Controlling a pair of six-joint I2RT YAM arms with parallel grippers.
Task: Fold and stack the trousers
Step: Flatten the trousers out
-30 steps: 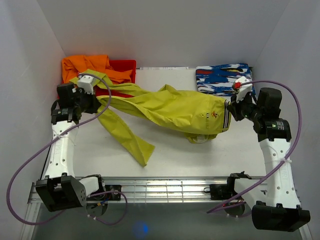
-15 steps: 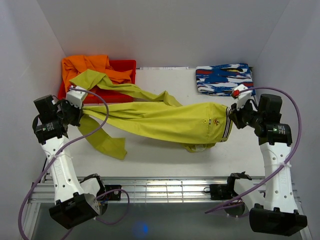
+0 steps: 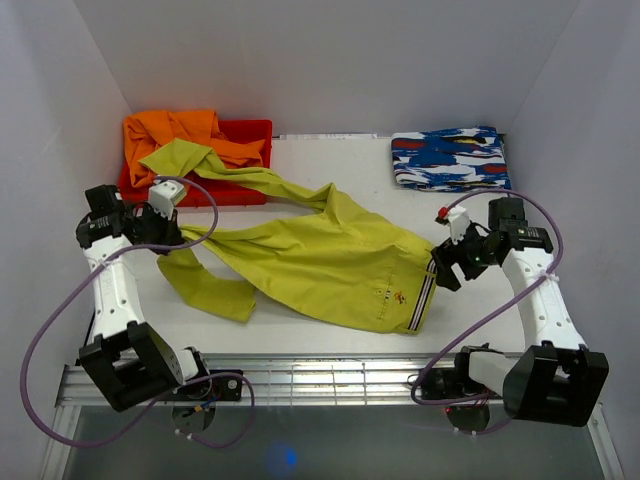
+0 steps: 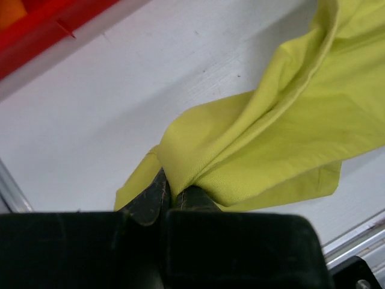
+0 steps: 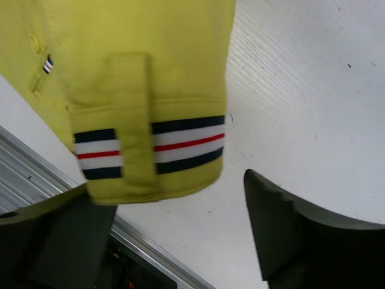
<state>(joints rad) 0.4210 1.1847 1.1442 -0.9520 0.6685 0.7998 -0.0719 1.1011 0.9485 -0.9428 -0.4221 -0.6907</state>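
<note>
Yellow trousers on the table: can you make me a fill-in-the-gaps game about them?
The left gripper has its jaws ____ on the trousers.
The right gripper has its jaws ____ beside the striped waistband.
The orange garment lies on a ____ tray.
Missing words: shut; open; red.

At the far left corner of my table (image 3: 340,160) I see 1 orange garment (image 3: 175,133) heaped over a red tray (image 3: 247,131). At the far right lies 1 folded blue, white and red cloth (image 3: 447,158).
</note>
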